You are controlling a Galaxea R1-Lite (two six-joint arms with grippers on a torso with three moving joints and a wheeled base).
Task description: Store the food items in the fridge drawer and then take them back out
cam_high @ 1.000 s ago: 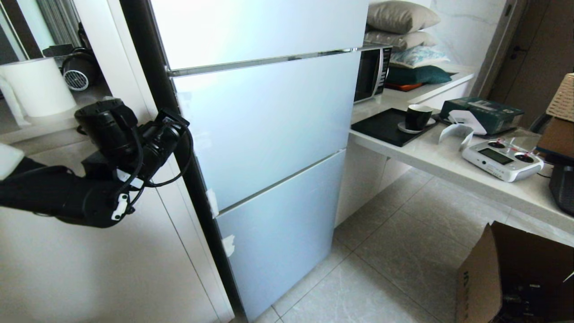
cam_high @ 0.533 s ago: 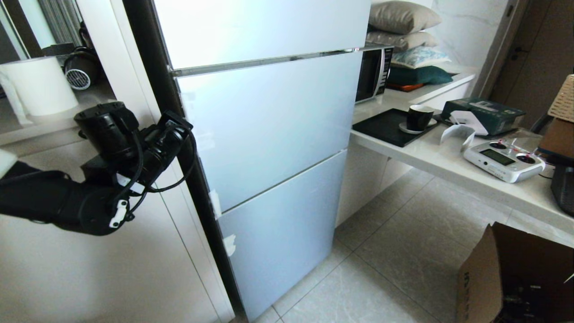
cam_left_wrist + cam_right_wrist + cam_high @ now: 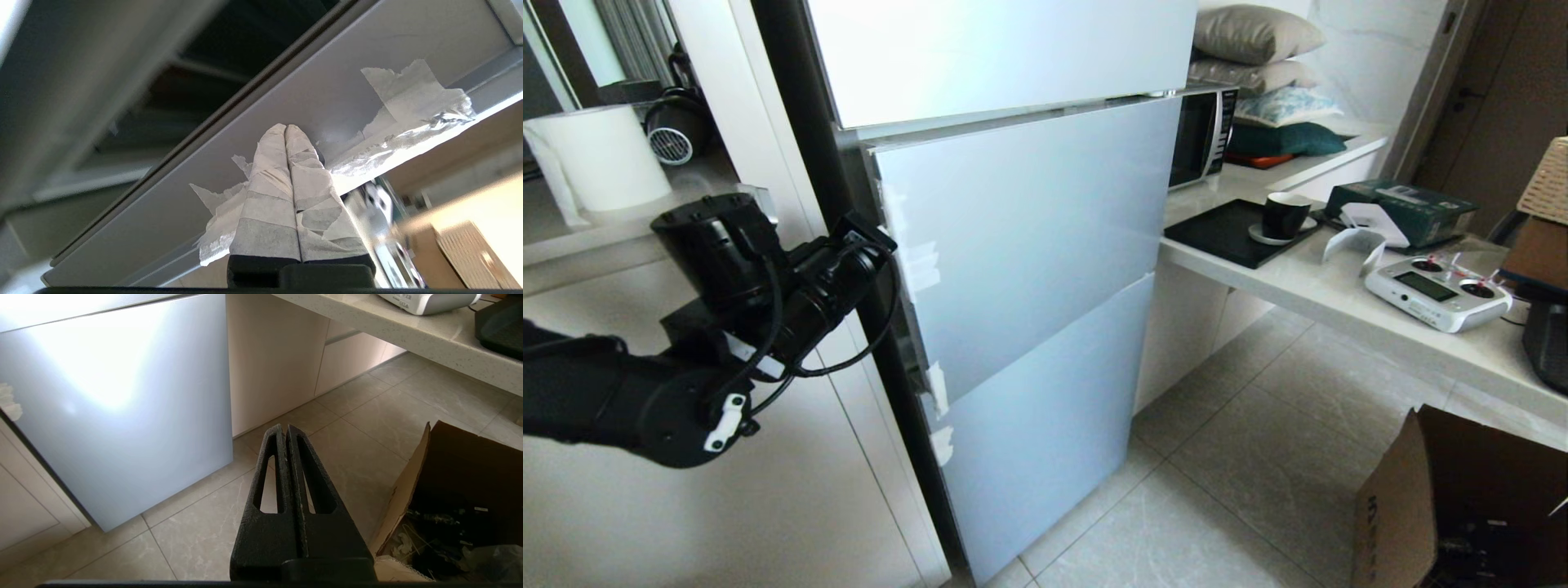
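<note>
Head view looks down at a tall pale-blue fridge (image 3: 1013,245) with three stacked fronts; the middle door (image 3: 1029,229) stands slightly ajar, its left edge pulled out from the dark cabinet side. The left arm (image 3: 645,392) reaches in from the left, and its hand (image 3: 882,245) sits at that door's left edge, though this view hides the fingertips behind the wrist. Left wrist view fills that gap: two tape-wrapped fingers (image 3: 269,183) are pressed together with no gap, holding nothing, their tips (image 3: 286,128) touching the edge of the door (image 3: 310,94) among torn patches of white tape (image 3: 412,102), with a dark opening into the fridge showing beyond the door's edge. Right wrist view shows what the head view does not: the right hand (image 3: 284,428), black and closed tight on nothing, hanging over the tiled floor (image 3: 204,522) near the bottom fridge front (image 3: 118,416) and an open cardboard box (image 3: 461,490). The head view also shows the tabletop (image 3: 1339,302) to the right, carrying a black tray (image 3: 1225,233) with a dark cup (image 3: 1284,214), and a white remote controller (image 3: 1437,290). Neither the food items nor the clear fridge drawer appear in any view.
</note>
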